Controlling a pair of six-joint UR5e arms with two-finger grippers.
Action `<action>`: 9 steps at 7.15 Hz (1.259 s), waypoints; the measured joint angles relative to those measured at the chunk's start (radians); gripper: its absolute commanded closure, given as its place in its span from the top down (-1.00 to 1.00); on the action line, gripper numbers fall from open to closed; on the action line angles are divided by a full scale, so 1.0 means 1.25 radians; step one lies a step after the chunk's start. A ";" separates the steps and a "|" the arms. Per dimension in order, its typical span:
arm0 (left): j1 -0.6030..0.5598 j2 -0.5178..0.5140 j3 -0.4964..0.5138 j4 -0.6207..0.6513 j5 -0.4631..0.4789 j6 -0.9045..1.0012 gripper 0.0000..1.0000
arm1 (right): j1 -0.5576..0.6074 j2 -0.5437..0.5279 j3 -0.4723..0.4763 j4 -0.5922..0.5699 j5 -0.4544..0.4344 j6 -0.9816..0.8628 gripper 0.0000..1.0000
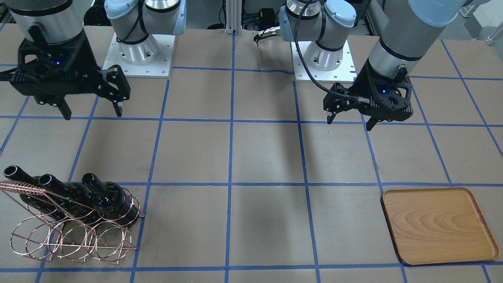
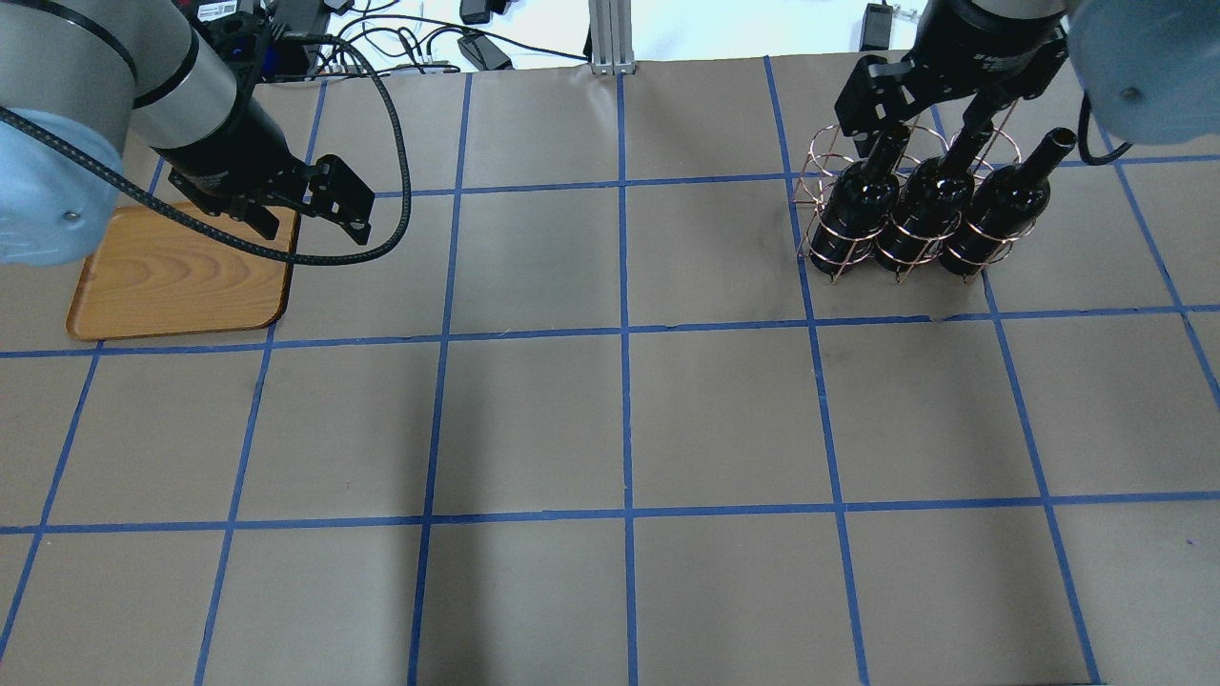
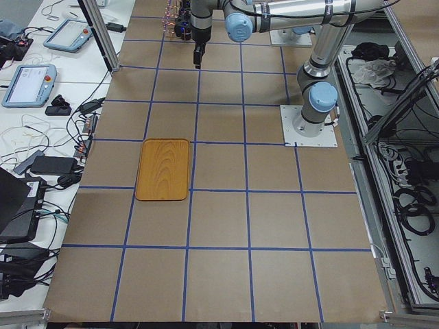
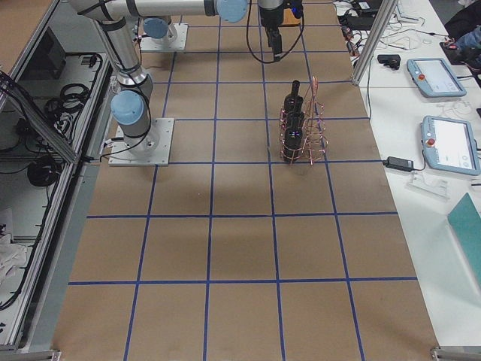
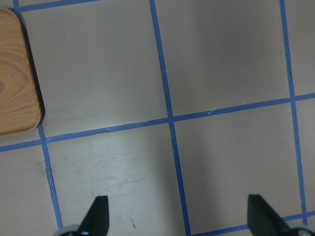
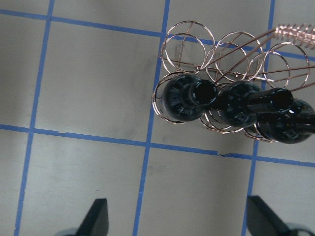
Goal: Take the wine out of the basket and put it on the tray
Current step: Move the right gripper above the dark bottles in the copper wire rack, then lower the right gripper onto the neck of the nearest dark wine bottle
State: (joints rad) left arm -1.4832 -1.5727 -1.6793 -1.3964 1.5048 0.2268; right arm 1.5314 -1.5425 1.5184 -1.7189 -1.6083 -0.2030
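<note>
Three dark glass wine bottles (image 1: 112,200) (image 2: 920,205) (image 6: 189,96) stand tilted in the back row of the copper wire basket (image 1: 78,239) (image 2: 820,152) (image 6: 182,42). The basket's front loops hold nothing. My right gripper (image 1: 93,114) (image 2: 915,119) (image 6: 179,219) is open and empty, hovering above the table on the robot's side of the basket, apart from the bottles. The wooden tray (image 1: 436,224) (image 2: 172,276) (image 5: 15,83) lies bare at the far side. My left gripper (image 1: 350,123) (image 2: 310,224) (image 5: 179,216) is open and empty, above the table beside the tray.
The brown table (image 2: 620,419) carries a grid of blue tape lines. The two arm bases (image 1: 137,59) stand at the robot's edge. The basket's slanted wire-wrapped handle (image 1: 23,188) reaches over the bottle necks. Tablets and cables (image 4: 443,143) lie on side benches.
</note>
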 measured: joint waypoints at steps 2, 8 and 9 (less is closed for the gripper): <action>0.000 0.003 -0.006 0.001 0.001 -0.002 1.00 | -0.078 0.009 0.001 -0.016 0.025 -0.085 0.98; -0.020 0.004 0.125 -0.154 0.038 -0.038 1.00 | -0.150 0.138 0.020 -0.137 0.070 -0.172 0.71; -0.038 0.006 0.131 -0.157 0.047 -0.047 1.00 | -0.150 0.151 0.026 -0.147 0.066 -0.174 0.71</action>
State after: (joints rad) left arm -1.5303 -1.5655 -1.5157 -1.5923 1.5640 0.1680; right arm 1.3440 -1.3541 1.5506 -1.9030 -1.5253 -0.4207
